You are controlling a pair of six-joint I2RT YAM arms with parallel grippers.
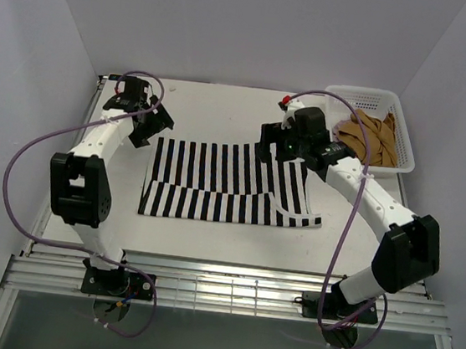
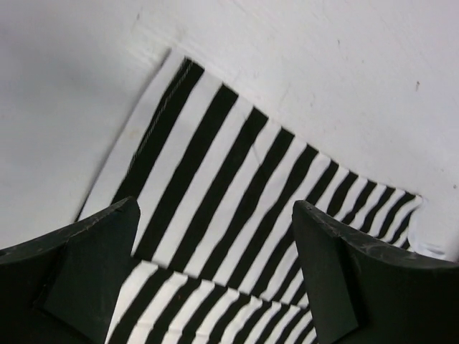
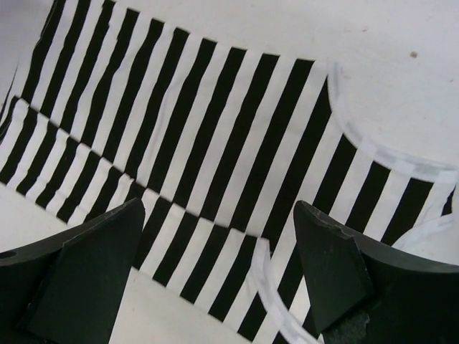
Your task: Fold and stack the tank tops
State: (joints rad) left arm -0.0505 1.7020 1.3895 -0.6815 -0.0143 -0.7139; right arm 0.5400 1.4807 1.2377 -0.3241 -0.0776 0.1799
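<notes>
Top view: arm bases [image 1: 107, 278] nearest; striped tank top [image 1: 223, 186] lies flat mid-table; tan top [image 1: 372, 133] in basket [image 1: 369, 92].
Left wrist: left gripper [image 2: 215, 208] wide open, empty, over striped corner.
Right wrist: right gripper [image 3: 219, 208] same, over its trimmed end.

bright even diffuse light, faint soft shadows, top view sharp, wrist views slightly soft

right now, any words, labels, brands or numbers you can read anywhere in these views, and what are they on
None: no readable text in any view.
The striped tank top shows only stripes and white trim, no tag or print.
The tan tank top, the white basket, the left arm and the right arm show no legible mark.
</notes>
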